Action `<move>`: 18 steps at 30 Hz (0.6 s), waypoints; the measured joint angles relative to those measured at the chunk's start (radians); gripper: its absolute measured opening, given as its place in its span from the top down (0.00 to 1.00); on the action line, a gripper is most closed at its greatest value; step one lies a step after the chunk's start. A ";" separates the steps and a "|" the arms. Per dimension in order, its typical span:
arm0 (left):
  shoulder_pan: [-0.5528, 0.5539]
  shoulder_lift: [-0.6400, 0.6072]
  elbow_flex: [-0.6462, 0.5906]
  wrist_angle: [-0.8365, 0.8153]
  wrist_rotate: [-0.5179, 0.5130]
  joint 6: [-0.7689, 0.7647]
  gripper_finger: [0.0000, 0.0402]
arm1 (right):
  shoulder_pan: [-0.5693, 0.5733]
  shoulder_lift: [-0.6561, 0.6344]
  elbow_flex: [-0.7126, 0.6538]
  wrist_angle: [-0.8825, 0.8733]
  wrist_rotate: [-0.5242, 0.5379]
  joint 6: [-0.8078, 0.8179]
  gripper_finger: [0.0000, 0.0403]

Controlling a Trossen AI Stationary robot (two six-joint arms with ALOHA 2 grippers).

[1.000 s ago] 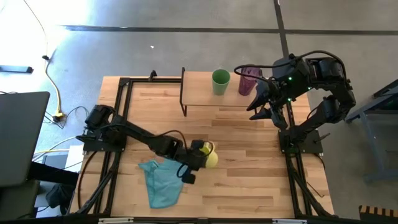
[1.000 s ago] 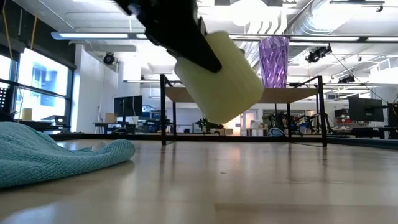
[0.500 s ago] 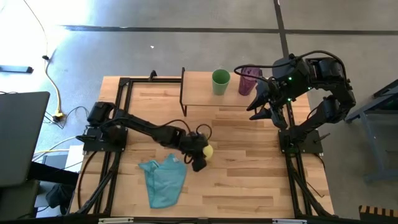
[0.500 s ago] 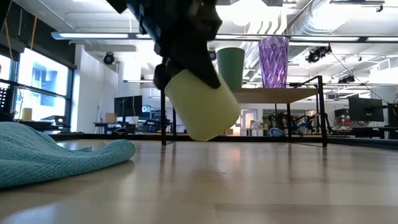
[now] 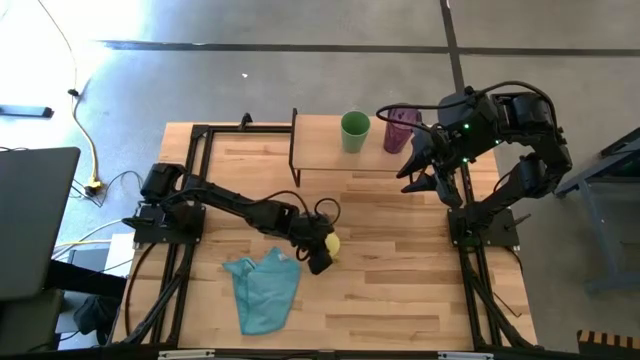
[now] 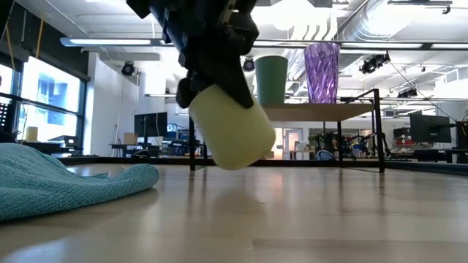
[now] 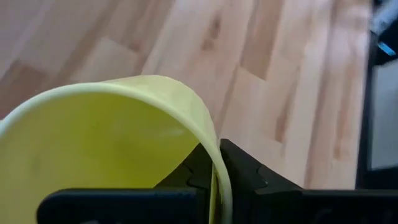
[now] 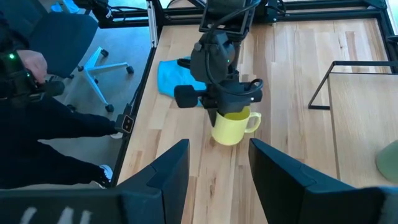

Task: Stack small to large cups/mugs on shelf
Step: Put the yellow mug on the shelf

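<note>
— Listing left to right: what lies first?
— Crumpled teal cloth, then left gripper pinching the rim of the small yellow plastic mug, tilted above the tabletop.
— Further on?
— Light-wood shelf bearing green cup and purple tumbler; right gripper beside it, fingers spread, empty.

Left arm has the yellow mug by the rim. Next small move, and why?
Probably lower it and set it down on the table. The left gripper pinches the yellow mug by its rim, tilted just above the table, while the green cup and purple tumbler already stand on the shelf.
</note>
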 joint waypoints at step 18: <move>-0.001 0.000 0.001 -0.079 -0.006 -0.107 0.75 | 0.000 0.000 0.000 0.000 0.000 0.000 0.61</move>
